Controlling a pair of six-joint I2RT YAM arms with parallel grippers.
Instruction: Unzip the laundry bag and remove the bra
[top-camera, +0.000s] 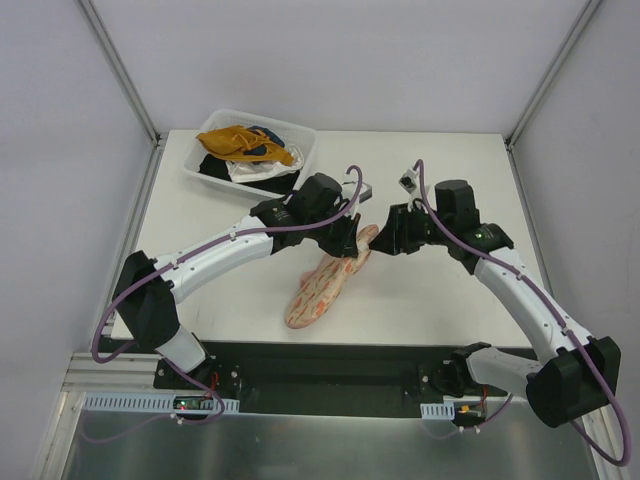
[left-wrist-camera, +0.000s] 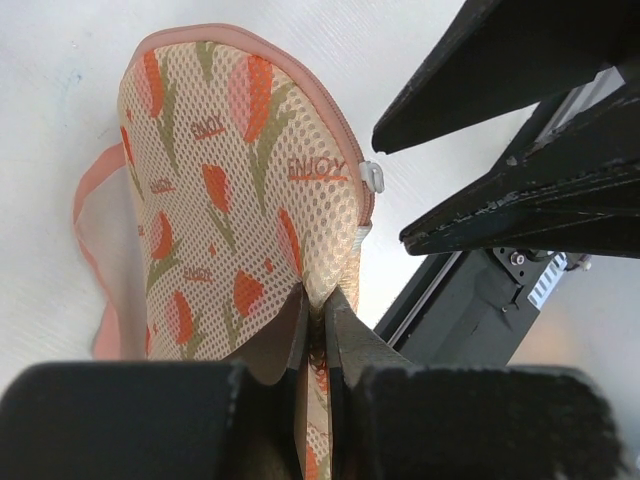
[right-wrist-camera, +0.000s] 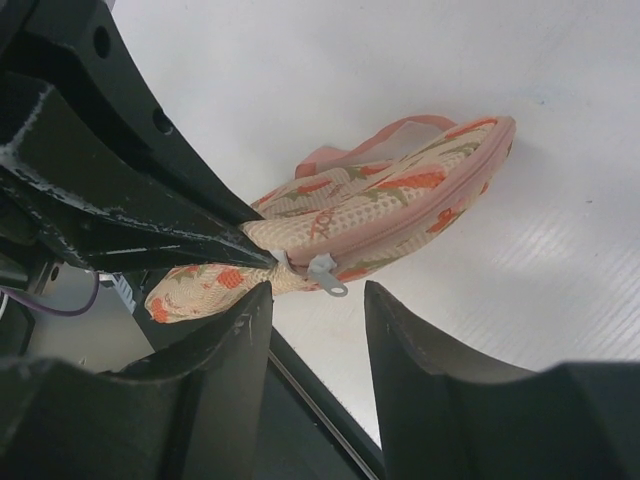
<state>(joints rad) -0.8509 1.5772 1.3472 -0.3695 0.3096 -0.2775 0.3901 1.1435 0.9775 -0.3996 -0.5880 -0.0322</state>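
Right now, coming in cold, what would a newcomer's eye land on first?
The pale pink mesh laundry bag with orange-red prints is held up above the table, one end pinched in the shut left gripper. The open right gripper faces its small white zipper pull. At the back, left of centre, sits a clear plastic bin with a mustard-yellow garment on top.

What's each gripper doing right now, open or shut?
Left gripper: shut, pinching the bag mesh.
Right gripper: open, lined up on the zipper pull, not gripping it.
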